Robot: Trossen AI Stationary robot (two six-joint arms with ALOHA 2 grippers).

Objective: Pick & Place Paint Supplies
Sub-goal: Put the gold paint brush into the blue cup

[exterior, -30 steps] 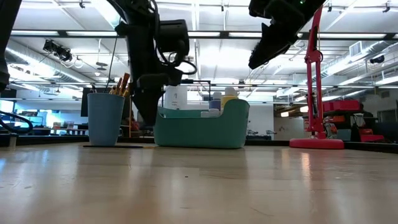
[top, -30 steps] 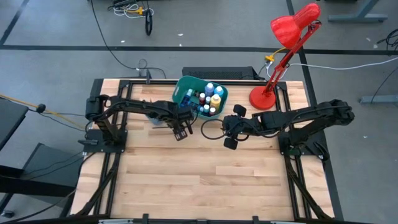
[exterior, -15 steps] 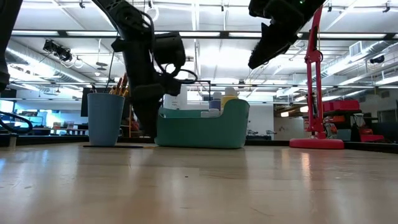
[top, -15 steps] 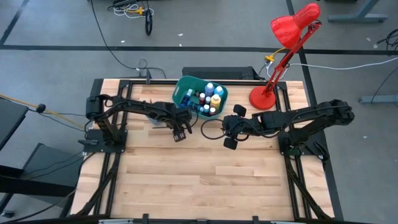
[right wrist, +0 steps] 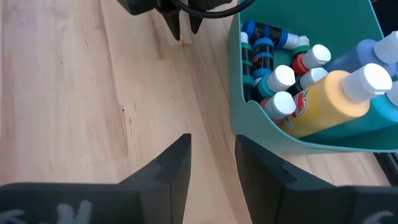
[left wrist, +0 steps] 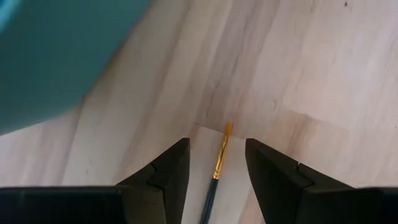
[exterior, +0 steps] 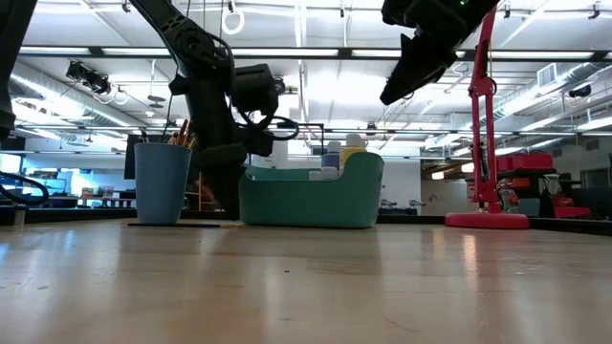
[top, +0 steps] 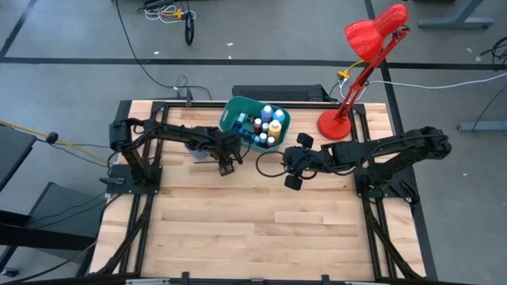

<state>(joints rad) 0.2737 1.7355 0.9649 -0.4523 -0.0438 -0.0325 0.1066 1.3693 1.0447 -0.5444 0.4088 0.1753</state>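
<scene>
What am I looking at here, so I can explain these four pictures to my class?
Two robot arms work at a wooden table. One picture looks down from above, one looks level across the tabletop, and two come from cameras on the wrists. A bin holds paint bottles; a cup and a lamp stand nearby. The left arm has its jaws open around a brush on the table, not gripping it. The right arm has open, empty jaws.

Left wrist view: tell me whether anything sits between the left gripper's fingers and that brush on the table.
Nothing visible does. The brush lies on bare wood in the open gap of the left gripper, a finger on either side. The teal bin stands off to one side, clear of it.
</scene>
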